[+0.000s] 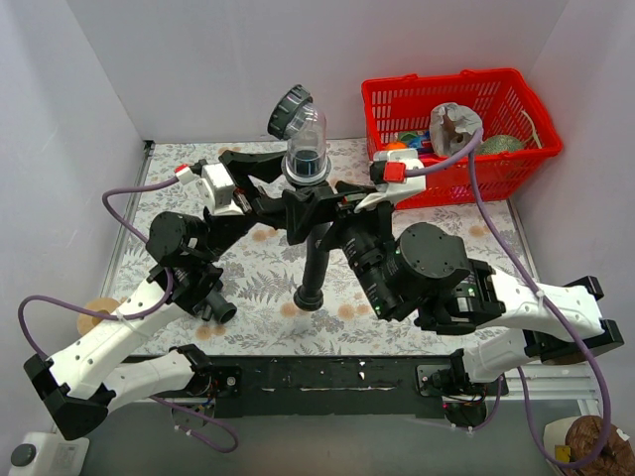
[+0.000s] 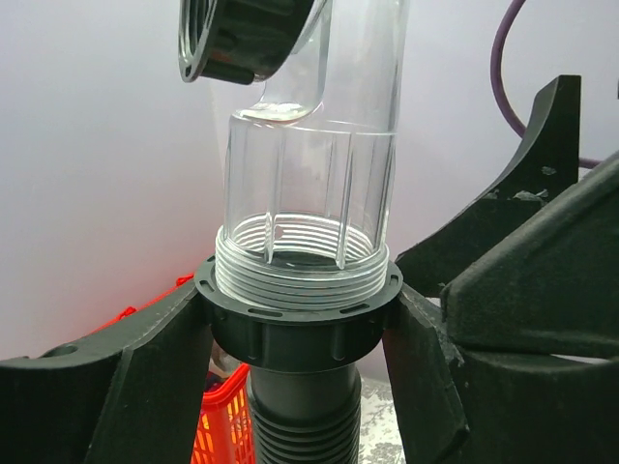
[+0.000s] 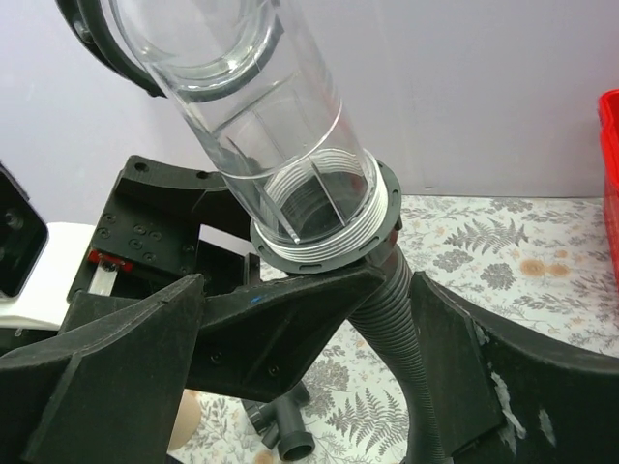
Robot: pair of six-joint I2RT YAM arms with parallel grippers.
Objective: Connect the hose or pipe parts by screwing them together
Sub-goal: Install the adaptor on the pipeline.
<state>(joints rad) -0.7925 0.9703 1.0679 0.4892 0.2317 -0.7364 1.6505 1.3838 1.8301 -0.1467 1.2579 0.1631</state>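
Observation:
The black ribbed hose (image 1: 316, 260) hangs upright over the mat, its lower end (image 1: 310, 297) close to the surface. My left gripper (image 2: 300, 319) is shut on its top collar (image 2: 298, 324), one finger on each side. A clear threaded tube (image 2: 309, 184) with a black nut (image 1: 290, 109) on top sits in that collar, and thread turns show above the rim. My right gripper (image 3: 308, 280) stands open just below the collar, its fingers (image 3: 474, 377) wide on either side of the hose (image 3: 392, 333), gripping nothing. The dark grey T-shaped fitting (image 1: 213, 305) lies on the mat, also low in the right wrist view (image 3: 285, 430).
A red basket (image 1: 456, 109) with mixed items stands at the back right. White walls close in the back and left sides. Purple cables (image 1: 476, 188) loop from both arms. The two grippers crowd together around the collar (image 1: 308, 171) mid-table.

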